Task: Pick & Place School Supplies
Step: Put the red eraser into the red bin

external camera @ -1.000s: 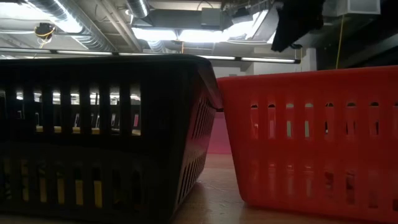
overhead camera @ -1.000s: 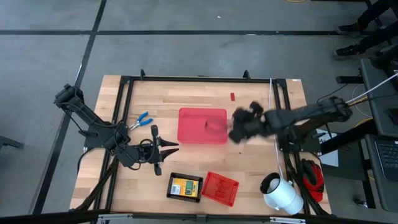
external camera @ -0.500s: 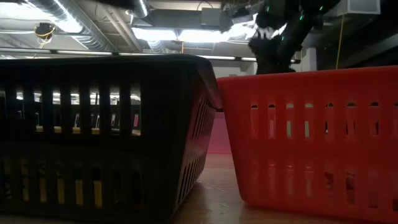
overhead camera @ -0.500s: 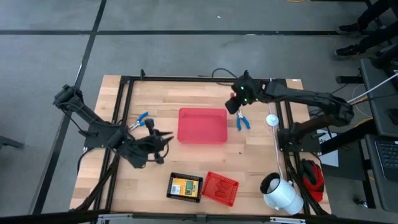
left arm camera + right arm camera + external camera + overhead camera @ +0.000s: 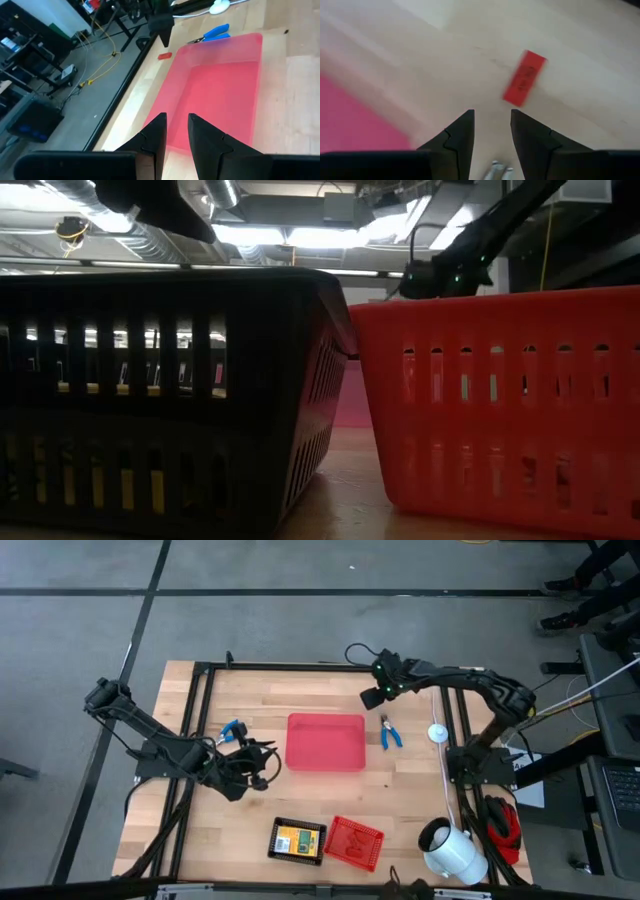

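Right tool [image 5: 491, 132]: fingers parted by a narrow gap, empty, touching nothing; hangs over the far part of the surface [image 5: 330, 795].
Red block [image 5: 524, 78]: flat on the wood just ahead of the right tool, apart from it.
Left tool [image 5: 176, 135]: narrow gap, empty, facing the red tray [image 5: 220, 95].
Pliers: one pair [image 5: 388, 732] beside the tray's right edge; second pair [image 5: 229, 730] partly hidden by the left arm.
Low view: baskets block the surface.

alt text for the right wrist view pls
A small red block lies tilted on the pale wooden table, just ahead of the right pincer, whose two dark fingers stand apart with nothing between them. A pink-red tray edge shows at one side.
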